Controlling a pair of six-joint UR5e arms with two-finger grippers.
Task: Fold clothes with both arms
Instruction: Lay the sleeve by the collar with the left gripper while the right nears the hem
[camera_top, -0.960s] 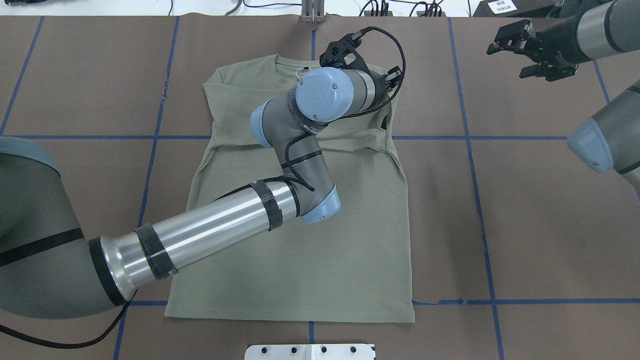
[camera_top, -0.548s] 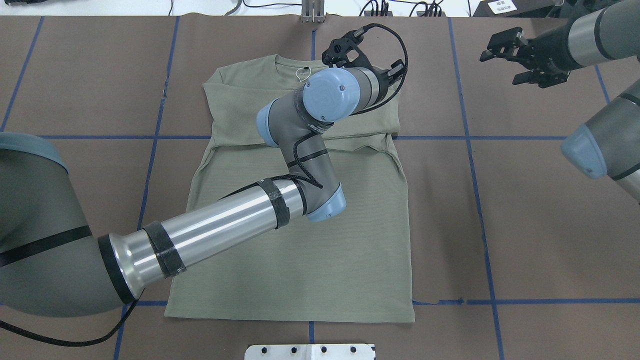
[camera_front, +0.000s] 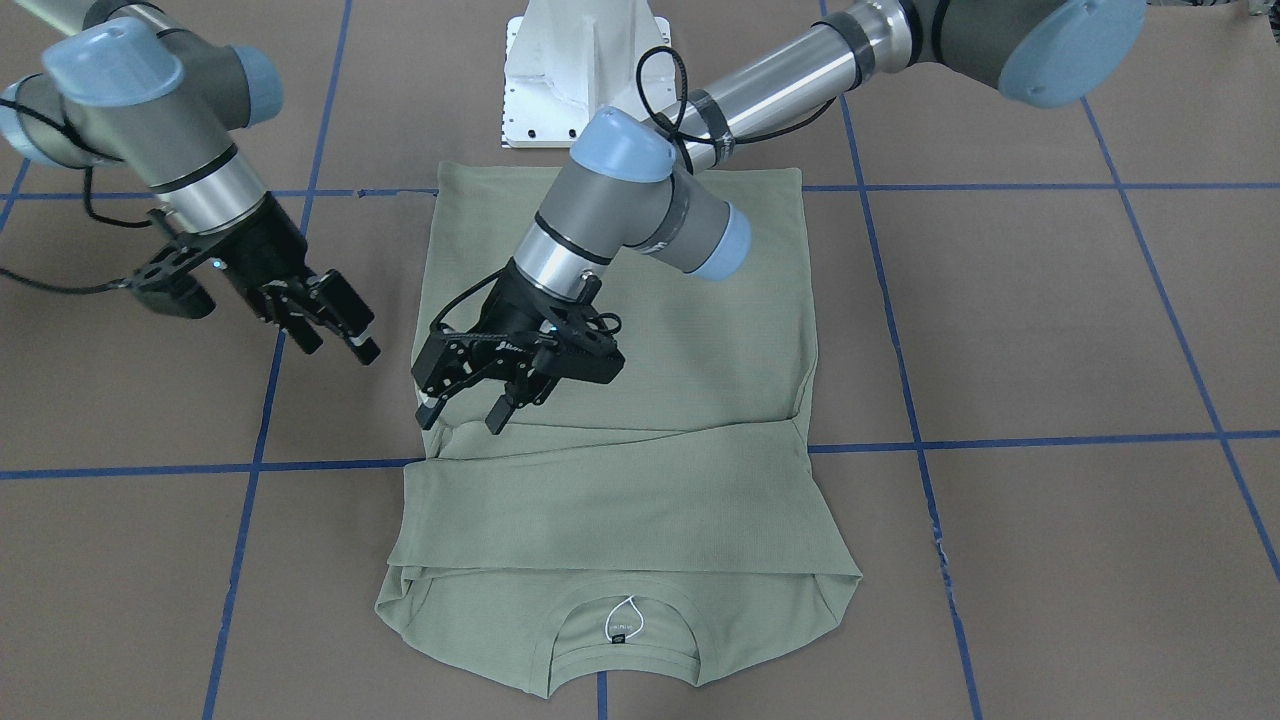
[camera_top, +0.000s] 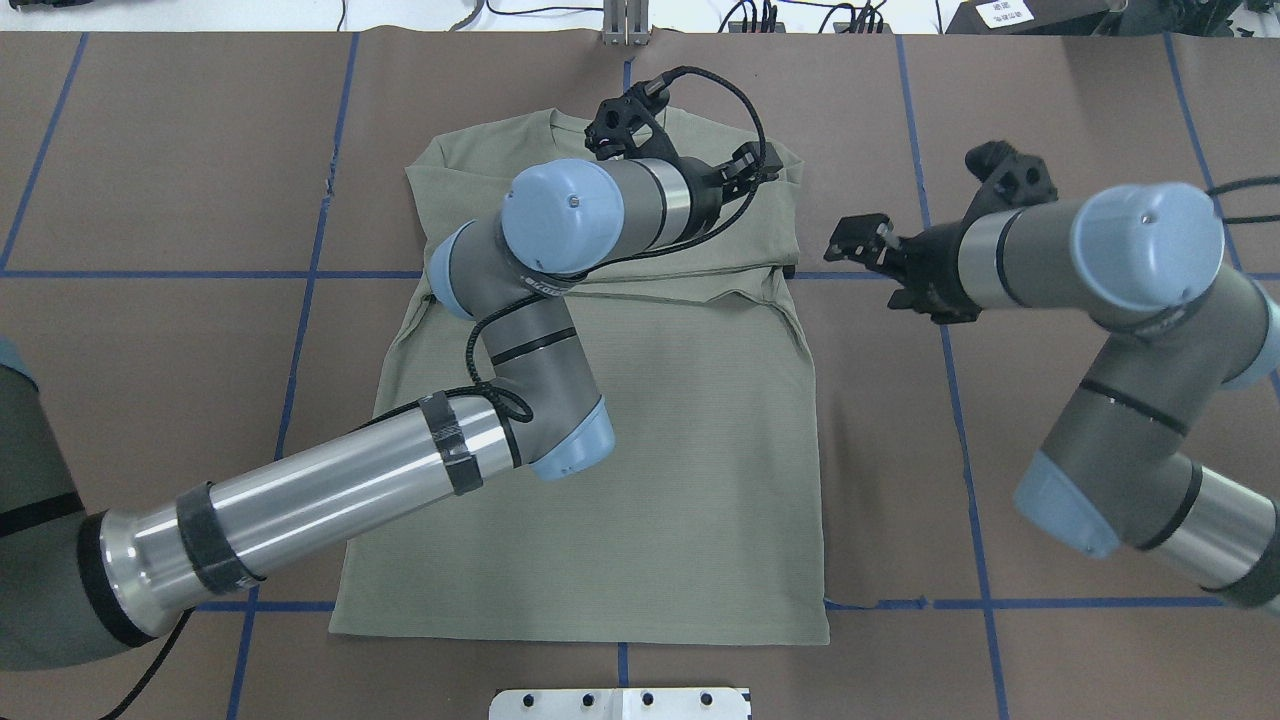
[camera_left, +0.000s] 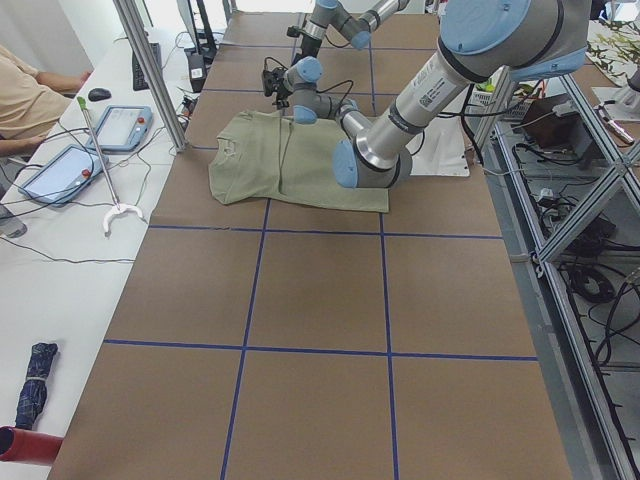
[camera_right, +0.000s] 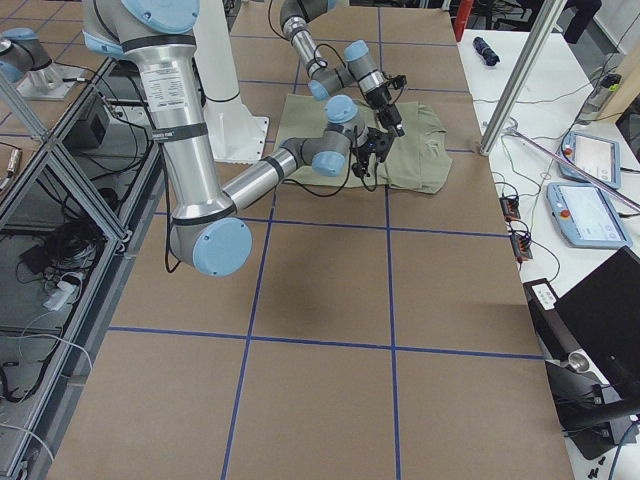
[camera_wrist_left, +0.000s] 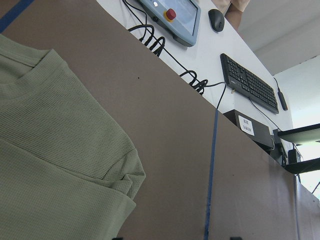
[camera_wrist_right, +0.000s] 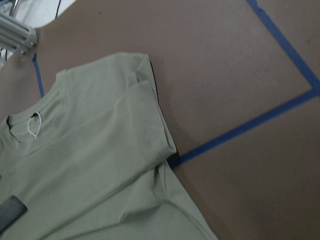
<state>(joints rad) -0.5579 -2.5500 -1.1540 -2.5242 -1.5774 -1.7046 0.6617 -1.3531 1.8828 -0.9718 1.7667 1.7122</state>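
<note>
Exterior front-facing: left fingers (camera_front: 497, 412) over shirt (camera_front: 700, 340), right fingers (camera_front: 350, 320) beside.

The shirt (camera_top: 700, 450) is lying flat mid-table (camera_top: 1050, 420), its hem sitting nearest the pedestal base (camera_front: 560, 80) and its neck pointing away. The left gripper (camera_front: 462, 415) is hanging over the shirt beside the folded sleeves, toward the robot's right. The right gripper (camera_front: 338, 345) is hanging over bare table just beside that edge.
</note>
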